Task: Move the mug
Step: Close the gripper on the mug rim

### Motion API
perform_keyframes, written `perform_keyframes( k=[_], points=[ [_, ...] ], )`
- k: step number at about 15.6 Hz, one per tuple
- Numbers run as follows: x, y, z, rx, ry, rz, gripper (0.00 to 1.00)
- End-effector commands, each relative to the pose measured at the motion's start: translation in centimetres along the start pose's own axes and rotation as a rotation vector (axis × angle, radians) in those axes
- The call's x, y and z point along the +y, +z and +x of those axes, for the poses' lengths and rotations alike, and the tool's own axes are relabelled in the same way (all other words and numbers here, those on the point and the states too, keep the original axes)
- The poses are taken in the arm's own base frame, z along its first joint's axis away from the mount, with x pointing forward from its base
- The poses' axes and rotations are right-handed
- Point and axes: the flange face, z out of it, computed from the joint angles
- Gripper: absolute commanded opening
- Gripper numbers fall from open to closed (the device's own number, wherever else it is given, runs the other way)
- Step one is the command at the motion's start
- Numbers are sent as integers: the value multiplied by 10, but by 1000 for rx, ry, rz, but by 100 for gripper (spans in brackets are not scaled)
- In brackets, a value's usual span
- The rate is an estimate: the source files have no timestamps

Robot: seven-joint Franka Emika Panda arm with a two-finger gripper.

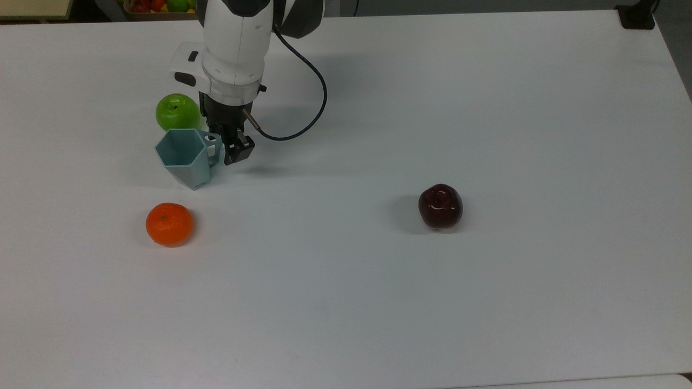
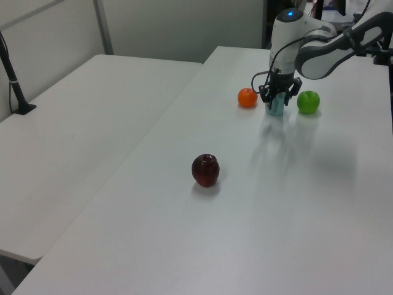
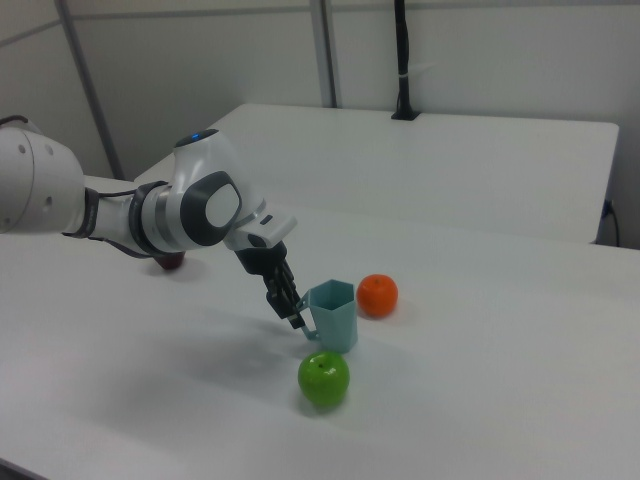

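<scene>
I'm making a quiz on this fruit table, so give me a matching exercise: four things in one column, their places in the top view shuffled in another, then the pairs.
Things:
1. mug
2. orange
3. green apple
4. red apple

Places, top view:
A. alone, far off to the top view's right
B. nearest the top view's lower edge of the three on its left
C. between the two other left-hand things, gripper at its handle
D. just above the mug, beside the arm

Pairs: 1-C, 2-B, 3-D, 4-A
</scene>
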Motion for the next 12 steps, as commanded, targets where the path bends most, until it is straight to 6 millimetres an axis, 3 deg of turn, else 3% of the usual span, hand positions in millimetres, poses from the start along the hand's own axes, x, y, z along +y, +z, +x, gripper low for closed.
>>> perform_keyframes(
  k=[1,5,12],
  points=[
    [2,-5,2,40,-1,12,41],
    [3,-6,2,43,-3,12,27],
    [5,-9,5,47,-3,15,21]
  ],
)
